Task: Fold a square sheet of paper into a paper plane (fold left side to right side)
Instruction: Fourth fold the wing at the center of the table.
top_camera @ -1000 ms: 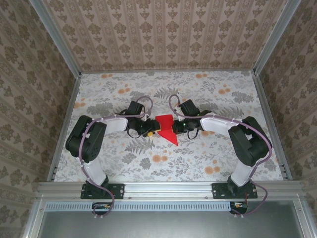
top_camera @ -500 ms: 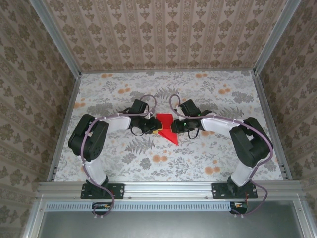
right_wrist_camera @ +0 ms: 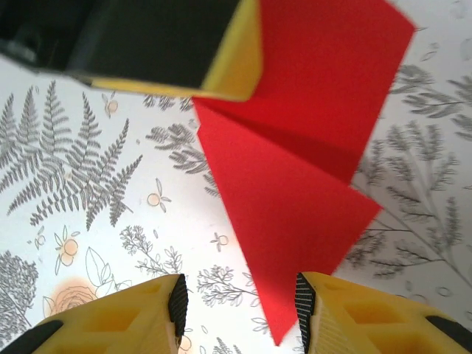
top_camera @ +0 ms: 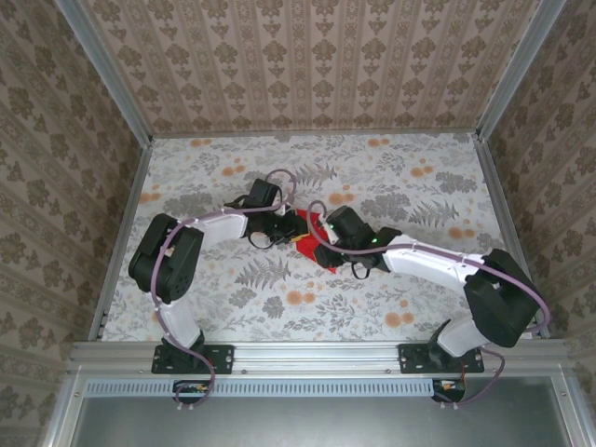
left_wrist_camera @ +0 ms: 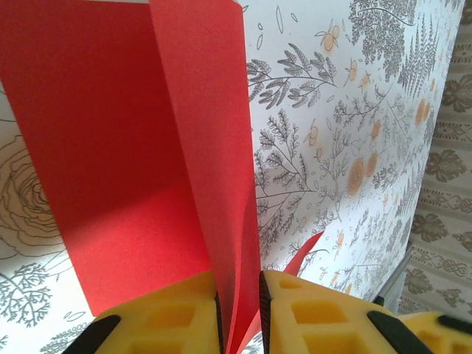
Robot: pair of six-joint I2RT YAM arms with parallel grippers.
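Pinching raised flap of red paper (left_wrist_camera: 133,184): left fingers (left_wrist_camera: 169,317) clamped on its edge, mid-surface (top_camera: 419,307). Right fingers (right_wrist_camera: 140,313) spread, hovering above paper's pointed tip, holding nothing. Best approach: carry flap rightward, match edges, then press crease flat.

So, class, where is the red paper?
The red paper sits mid-table in the top view; the left gripper pinches its raised fold, the open right gripper hovers over its tip.

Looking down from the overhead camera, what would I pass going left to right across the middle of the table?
left arm → left gripper → red paper → right arm
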